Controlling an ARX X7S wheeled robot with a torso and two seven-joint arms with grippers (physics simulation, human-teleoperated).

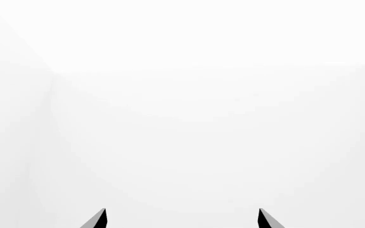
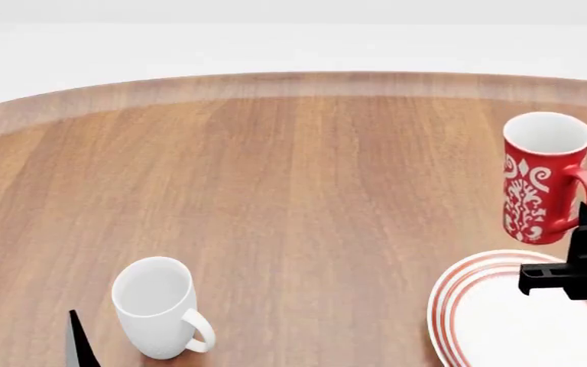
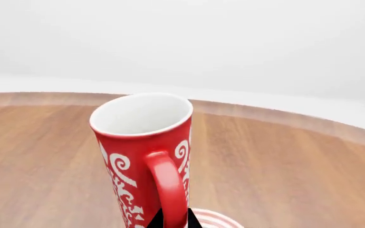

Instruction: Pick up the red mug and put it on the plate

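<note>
The tall red ceramic mug with white swirl pattern (image 2: 541, 180) stands upright, lifted well above the round wooden table (image 2: 304, 191), over the round white plate with red rings (image 2: 457, 306). The right gripper (image 3: 172, 219) reaches in high from the right over the plate, its dark fingers pinched on the mug's red handle (image 3: 167, 183). The left gripper (image 1: 182, 218) points at blank white, jaws spread apart. A plain white ceramic mug (image 2: 159, 306) stands at near left.
</note>
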